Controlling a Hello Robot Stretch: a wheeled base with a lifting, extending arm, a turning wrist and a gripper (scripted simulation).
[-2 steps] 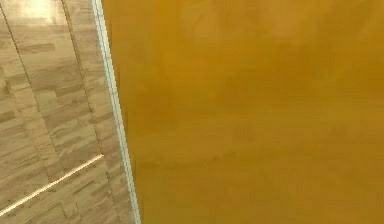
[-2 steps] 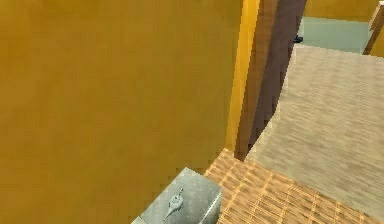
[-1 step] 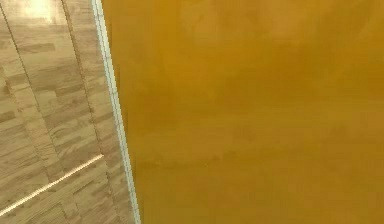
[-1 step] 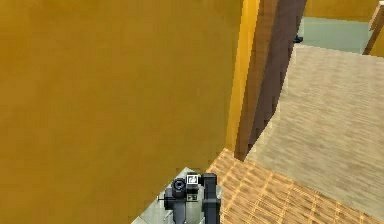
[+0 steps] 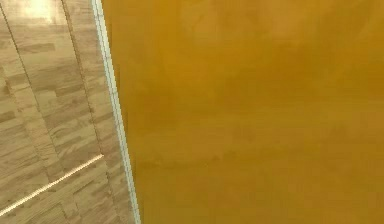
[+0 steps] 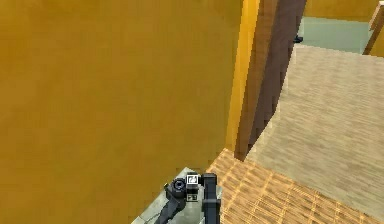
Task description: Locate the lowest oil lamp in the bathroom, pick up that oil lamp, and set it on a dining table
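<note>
You face an ochre wall (image 5: 250,110), with wood floor (image 5: 40,120) to its left. At the wall's foot sits the gripper (image 6: 173,198), on the arm (image 6: 209,206). You cannot tell how its jaws stand or whether it holds anything. A brown door (image 6: 265,70) stands at the wall's end. You cannot tell where the oil lamp is.

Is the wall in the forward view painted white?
No, the wall is mustard yellow, meeting a wood plank floor at the view's left.
</note>
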